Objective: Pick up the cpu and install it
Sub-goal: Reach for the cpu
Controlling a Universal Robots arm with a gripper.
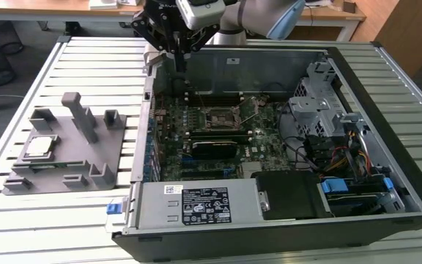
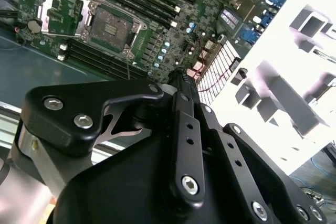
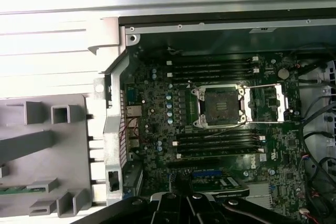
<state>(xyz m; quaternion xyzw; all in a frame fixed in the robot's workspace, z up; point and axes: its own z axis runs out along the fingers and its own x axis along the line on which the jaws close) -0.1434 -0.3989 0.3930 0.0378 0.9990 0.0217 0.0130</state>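
The cpu (image 1: pixel 39 146), a small square chip with a silvery top, lies flat on the grey fixture tray (image 1: pixel 86 165) at the exterior view's left, outside the computer case. My gripper (image 1: pixel 179 67) hangs over the case's far left corner, well away from the cpu. Its fingers (image 2: pixel 181 80) are shut together with nothing between them. The motherboard's cpu socket (image 1: pixel 222 115) stands bare with its metal frame swung open. The socket (image 3: pixel 219 103) and the socket (image 2: pixel 110 24) show in both wrist views, ahead of the gripper (image 3: pixel 181 196).
The open computer case (image 1: pixel 387 110) lies on a slatted white table (image 1: pixel 50 231). Inside are a drive cage and cables (image 1: pixel 328 126) on the exterior view's right and a power supply (image 1: pixel 196 203) at the front. Upright posts (image 1: pixel 79 113) rise from the fixture tray.
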